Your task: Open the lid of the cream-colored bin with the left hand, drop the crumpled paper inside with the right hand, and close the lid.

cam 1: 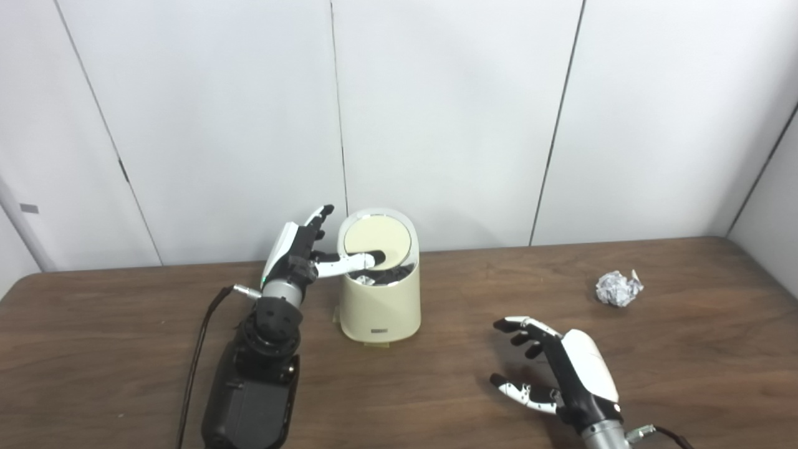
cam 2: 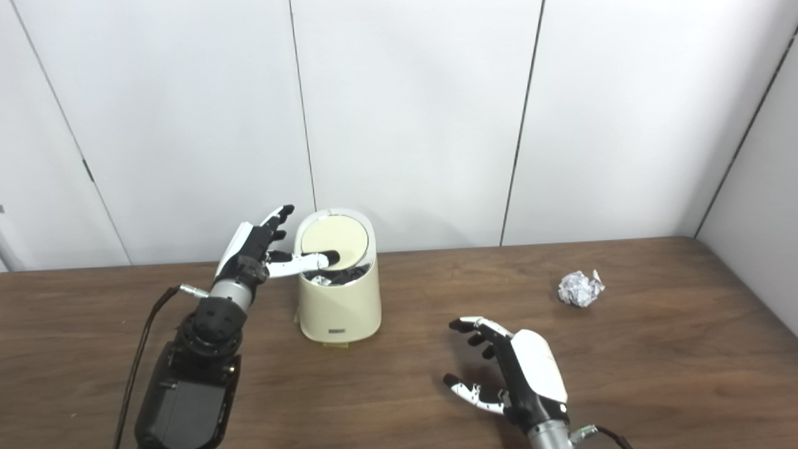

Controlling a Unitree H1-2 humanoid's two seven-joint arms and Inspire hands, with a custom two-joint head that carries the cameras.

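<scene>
Nearest us, our right hand (cam 1: 564,368) hovers spread and empty by the tabletop's (cam 1: 436,386) front edge. Our left hand (cam 1: 302,249), fingers apart, holds its thumb over the front of the bin's shut lid; dark, unclear reflections show in the shiny front part. Crumpled paper (cam 1: 617,288) lies toward the right edge.

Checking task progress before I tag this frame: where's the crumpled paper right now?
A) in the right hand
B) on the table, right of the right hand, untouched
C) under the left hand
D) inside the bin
B: the crumpled paper lies on the table, apart from the open, empty right hand, while the left hand presses the lid of the bin.
</scene>
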